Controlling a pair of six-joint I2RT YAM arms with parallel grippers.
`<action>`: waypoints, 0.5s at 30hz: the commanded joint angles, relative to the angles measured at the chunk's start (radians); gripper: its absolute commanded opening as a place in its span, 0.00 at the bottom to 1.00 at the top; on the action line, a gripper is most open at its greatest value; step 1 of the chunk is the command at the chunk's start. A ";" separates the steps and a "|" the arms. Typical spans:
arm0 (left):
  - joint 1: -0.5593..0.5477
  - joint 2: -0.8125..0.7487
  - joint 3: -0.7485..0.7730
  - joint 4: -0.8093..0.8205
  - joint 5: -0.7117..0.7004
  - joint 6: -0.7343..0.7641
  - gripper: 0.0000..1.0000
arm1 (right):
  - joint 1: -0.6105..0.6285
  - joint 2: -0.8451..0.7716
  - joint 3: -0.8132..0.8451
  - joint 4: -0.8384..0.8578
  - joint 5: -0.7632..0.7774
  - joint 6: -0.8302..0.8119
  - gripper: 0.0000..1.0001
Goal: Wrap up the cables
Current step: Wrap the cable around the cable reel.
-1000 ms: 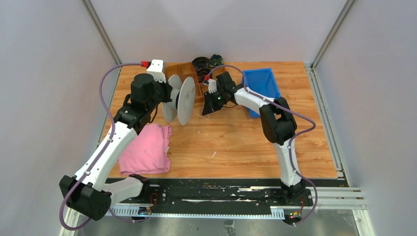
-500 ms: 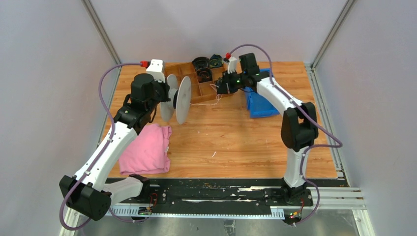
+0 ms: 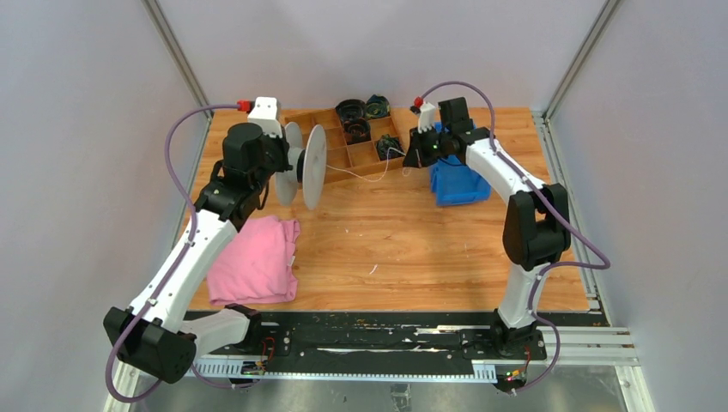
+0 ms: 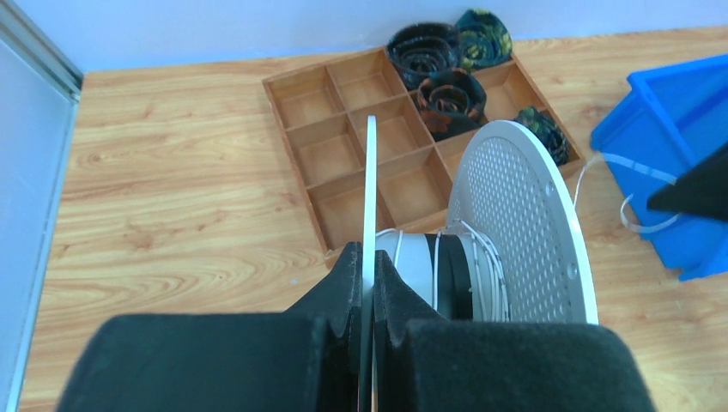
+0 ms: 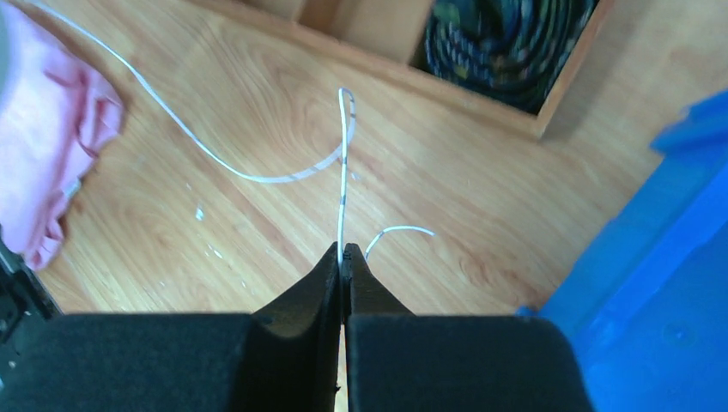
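Note:
A white spool (image 3: 313, 167) with two round flanges hangs above the table's back left. My left gripper (image 4: 369, 257) is shut on the thin edge of its near flange (image 4: 370, 172). The perforated far flange (image 4: 524, 232) stands to the right, with a few turns of white cable on the hub (image 4: 429, 266). The thin white cable (image 3: 354, 178) runs from the spool across the wood to my right gripper (image 3: 410, 157), beside the blue bin. In the right wrist view, the right gripper (image 5: 343, 249) is shut on the cable (image 5: 342, 172), which loops over the wood ahead; a short free end curls to the right.
A wooden compartment tray (image 3: 330, 120) at the back holds dark coiled cable bundles (image 3: 352, 110). A blue bin (image 3: 455, 184) sits right of it, under my right arm. A pink cloth (image 3: 257, 257) lies at the front left.
My right gripper shut on the cable and travelled right and back, from beside the spool to the blue bin, drawing the cable out. The left gripper and spool shifted slightly back.

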 commanded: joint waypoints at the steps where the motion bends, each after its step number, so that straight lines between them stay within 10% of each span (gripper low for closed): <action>1: 0.016 0.002 0.091 0.074 -0.045 -0.024 0.00 | -0.010 -0.020 -0.103 -0.043 0.002 -0.100 0.01; 15: 0.114 0.061 0.151 0.094 -0.126 -0.128 0.00 | 0.261 -0.151 -0.369 -0.158 -0.170 -0.322 0.01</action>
